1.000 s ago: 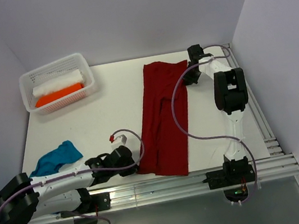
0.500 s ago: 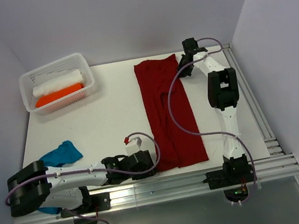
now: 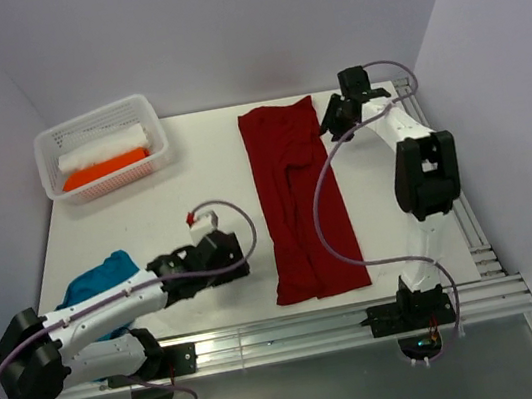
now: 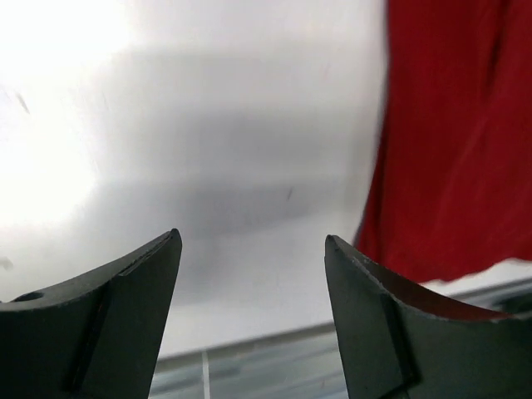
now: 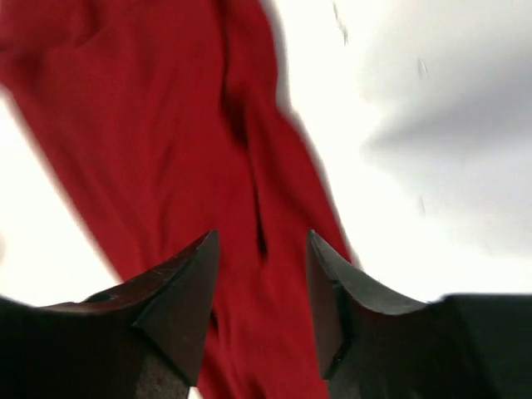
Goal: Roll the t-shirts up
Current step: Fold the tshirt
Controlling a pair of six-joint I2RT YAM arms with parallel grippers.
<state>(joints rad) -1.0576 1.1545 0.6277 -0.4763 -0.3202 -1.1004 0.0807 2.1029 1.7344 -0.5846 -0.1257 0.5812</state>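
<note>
A dark red t-shirt point(image 3: 298, 194) lies folded into a long strip down the middle of the white table point(image 3: 167, 215). My left gripper point(image 3: 239, 262) stands open just left of the strip's near end, nothing between its fingers; in the left wrist view point(image 4: 253, 241) the red t-shirt point(image 4: 457, 150) fills the right side. My right gripper point(image 3: 331, 120) is open beside the strip's far right corner; in the right wrist view point(image 5: 262, 241) it hovers over the red t-shirt point(image 5: 166, 141). A teal-blue t-shirt point(image 3: 97, 282) lies crumpled at the near left, partly under my left arm.
A white perforated basket point(image 3: 146, 112) at the far left holds a white roll point(image 3: 104, 148) and an orange roll point(image 3: 104, 168). A metal rail point(image 3: 297, 331) runs along the near edge. Purple-grey walls close in the table on three sides.
Both grippers have opened and let go of the red t-shirt, which now lies straighter. My left gripper has backed off to the left of its near end; the right has lifted slightly.
</note>
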